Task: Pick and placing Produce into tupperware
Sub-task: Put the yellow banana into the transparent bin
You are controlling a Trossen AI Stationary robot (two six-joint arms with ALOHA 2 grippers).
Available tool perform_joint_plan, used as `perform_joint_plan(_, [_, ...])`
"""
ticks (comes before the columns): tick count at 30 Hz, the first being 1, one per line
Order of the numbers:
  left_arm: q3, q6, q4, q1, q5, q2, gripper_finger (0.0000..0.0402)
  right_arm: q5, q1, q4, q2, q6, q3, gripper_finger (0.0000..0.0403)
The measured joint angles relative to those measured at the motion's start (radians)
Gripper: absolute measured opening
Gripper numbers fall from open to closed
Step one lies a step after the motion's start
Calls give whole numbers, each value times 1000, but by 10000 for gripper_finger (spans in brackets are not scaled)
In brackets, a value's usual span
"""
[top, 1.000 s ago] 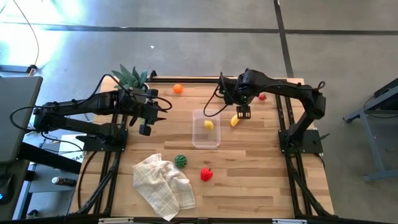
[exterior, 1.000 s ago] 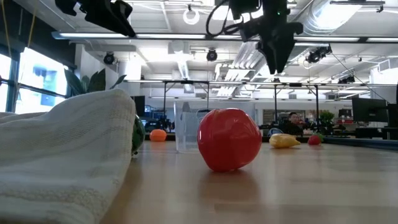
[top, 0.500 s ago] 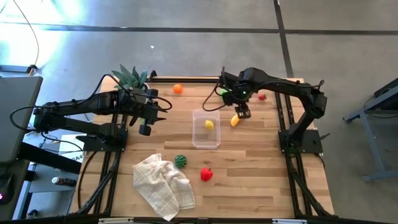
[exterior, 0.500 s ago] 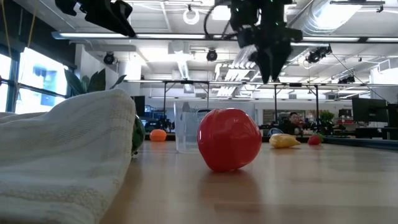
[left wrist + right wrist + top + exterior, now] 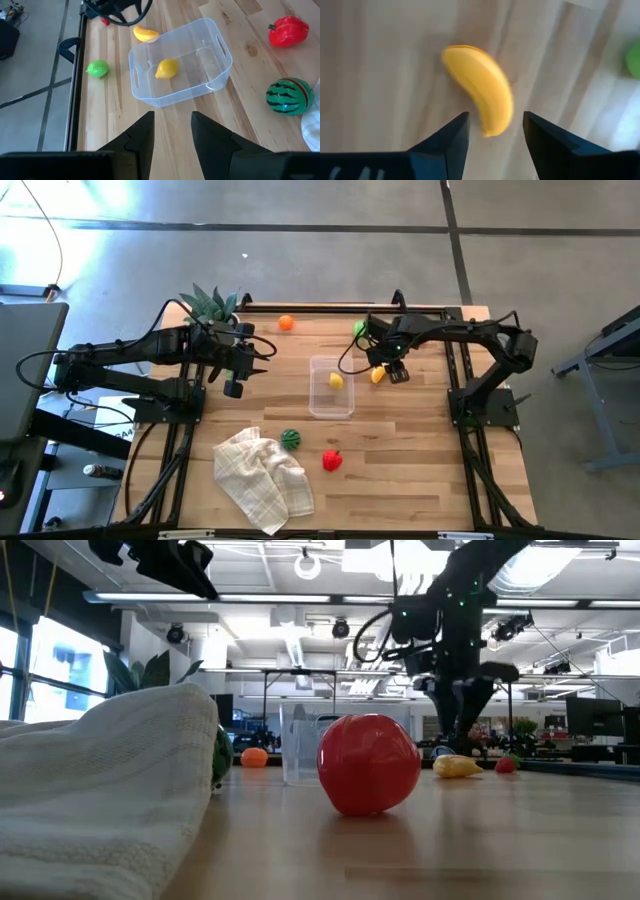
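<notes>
Right now the right gripper (image 5: 392,371) hangs low over the yellow banana (image 5: 481,102), just beside the clear tupperware (image 5: 331,387) on its right-arm side; its fingers (image 5: 445,142) stand apart with the banana still below them, and nothing is held. The risk, as I judge it, lies in how the grasp lines up: the banana is curved and lies slantwise to the jaws, and only its narrow tip might come between them, so a closing pinch could squirt it sideways across the wood, spin it, or catch it so near the end that it tips out on the lift. A push toward the tub wall could also nudge the light tub. Already inside the tub lies a yellow lemon (image 5: 166,68). Other produce waits outside: an orange ball (image 5: 286,323) near the far edge, a green piece (image 5: 97,68) by the table's rim, a striped melon (image 5: 291,439) and a red piece (image 5: 331,460) near the white checked cloth (image 5: 263,477). The left gripper (image 5: 171,131) waits well apart beside the spiky plant (image 5: 210,305), fingers parted and empty. The right fingertips do not touch the table, though in the low view the gripper's tip is lost against the room's clutter, and the cloth hides most of the melon there.
</notes>
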Motion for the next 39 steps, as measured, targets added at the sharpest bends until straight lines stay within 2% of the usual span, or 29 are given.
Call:
perform_joint_plan(11, [0, 0, 0, 0, 0, 0, 117, 0, 0, 87, 0, -60, -75, 211])
perform_joint_plan(21, [0, 0, 0, 0, 0, 0, 117, -21, 0, 142, 12, -57, -79, 244])
perform_joint_plan(39, [0, 0, 0, 0, 0, 0, 117, -33, 0, 178, 174, -31, -74, 246])
